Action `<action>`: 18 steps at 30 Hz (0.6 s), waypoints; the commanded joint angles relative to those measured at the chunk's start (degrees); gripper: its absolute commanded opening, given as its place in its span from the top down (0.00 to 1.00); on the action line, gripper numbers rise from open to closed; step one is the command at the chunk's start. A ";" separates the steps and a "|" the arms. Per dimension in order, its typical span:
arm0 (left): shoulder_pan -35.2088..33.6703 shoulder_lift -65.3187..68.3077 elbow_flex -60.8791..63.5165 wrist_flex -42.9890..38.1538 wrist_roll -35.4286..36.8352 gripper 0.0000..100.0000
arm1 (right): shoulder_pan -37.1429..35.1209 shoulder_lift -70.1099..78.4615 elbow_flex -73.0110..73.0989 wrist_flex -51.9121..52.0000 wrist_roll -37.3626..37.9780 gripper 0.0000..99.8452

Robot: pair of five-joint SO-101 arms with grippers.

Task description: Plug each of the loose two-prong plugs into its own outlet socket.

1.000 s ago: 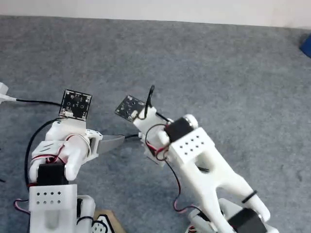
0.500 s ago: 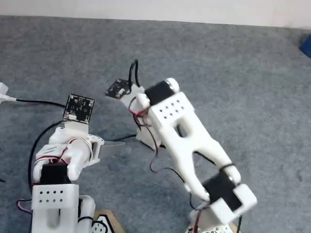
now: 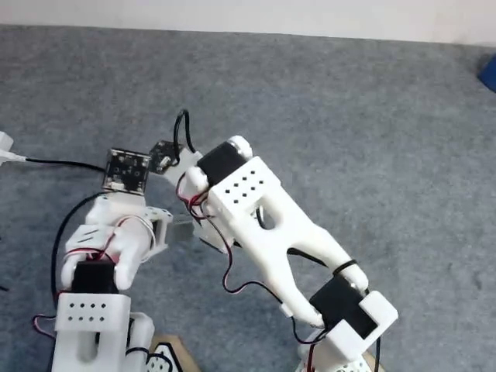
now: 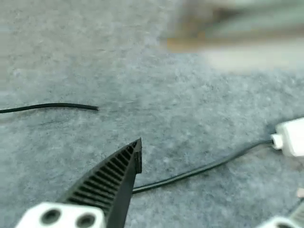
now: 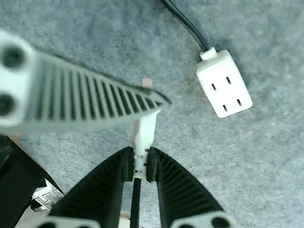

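In the right wrist view my right gripper (image 5: 141,156) is shut on a white two-prong plug (image 5: 143,133), whose prongs point away from the fingers and whose black cord runs back between them. A white outlet socket (image 5: 224,90) with a black cord lies on the grey carpet a short way past the plug and to one side. A ribbed finger (image 5: 95,102) of my left gripper crosses just above the plug's tip. From above, the right arm (image 3: 248,201) leans over the left gripper's finger (image 3: 182,225). The left gripper is open and holds nothing.
Another white cord end (image 3: 5,147) lies at the carpet's left edge, its black cable (image 3: 62,163) running toward the left arm. In the left wrist view a cable (image 4: 47,107) and a white connector (image 4: 290,137) lie on the carpet. A blue object (image 3: 490,74) sits at the far right.
The right arm has swung left and stretched out, carrying the plug under the left gripper's finger. The left arm has shifted only slightly.
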 commanded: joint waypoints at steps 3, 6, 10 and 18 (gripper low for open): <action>1.19 -0.04 1.45 -0.79 0.35 0.49 | 0.48 -0.57 -2.95 1.36 -1.14 0.99; 1.19 -0.04 2.33 -0.97 0.18 0.49 | 1.01 -0.57 -3.03 1.36 -1.14 0.99; 1.27 -0.04 2.51 -0.79 0.18 0.49 | 2.95 -0.57 -3.12 1.27 -0.79 0.99; 3.38 -0.04 3.82 -0.79 0.18 0.49 | 7.69 -0.57 -6.90 1.36 -0.79 0.99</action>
